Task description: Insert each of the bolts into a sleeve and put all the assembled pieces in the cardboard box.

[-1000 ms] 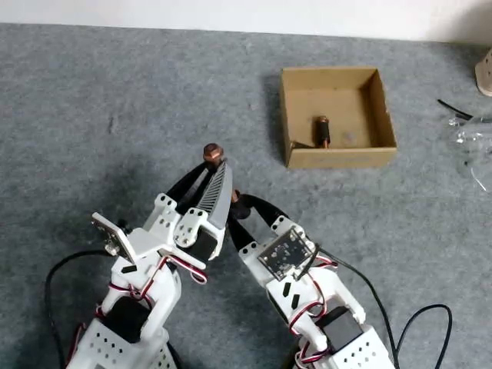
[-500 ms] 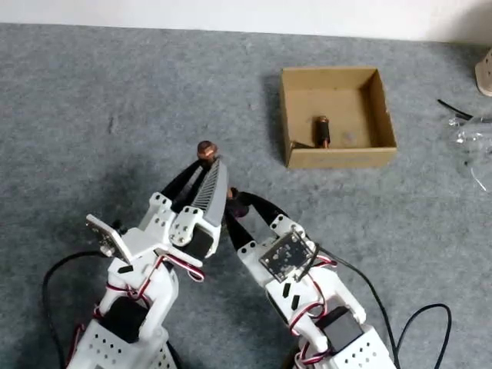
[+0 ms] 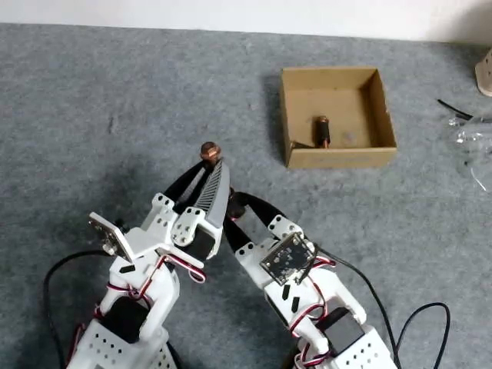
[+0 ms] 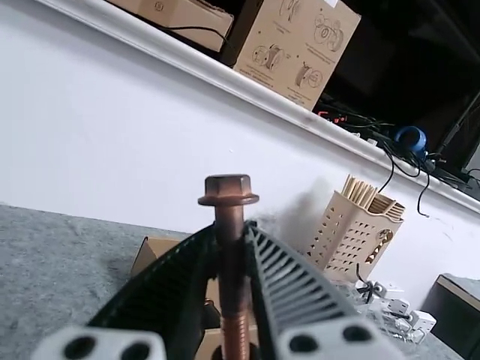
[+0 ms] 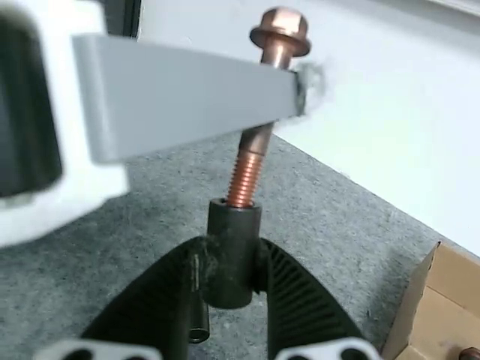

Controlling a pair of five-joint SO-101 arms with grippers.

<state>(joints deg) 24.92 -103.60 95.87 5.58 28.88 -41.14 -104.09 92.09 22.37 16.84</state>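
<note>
Grey felt table [image 3: 92, 115], left jaws pinching copper bolt [image 4: 229, 255]; right jaws clamped on black sleeve [image 5: 232, 251]

1. The left arm [image 3: 142, 296] and the right arm [image 3: 319, 311] are both wearing white plastic shells over black servo blocks.
2. Thin red, white and black wires are looping between the joints of each arm; thicker black cables [image 3: 430, 306] are trailing from the bases.
3. The left gripper [image 3: 208, 163] is showing one grey ribbed finger and one black one; the right gripper [image 3: 234, 207] is showing black fingers, ribbed on their inner faces.
4. A bare circuit board [image 3: 286, 255] is sitting on the right arm's wrist; a grey-edged plate [image 3: 108, 234] is sitting on the left's.
5. Small round screw holes are dotting the white shells.
</note>
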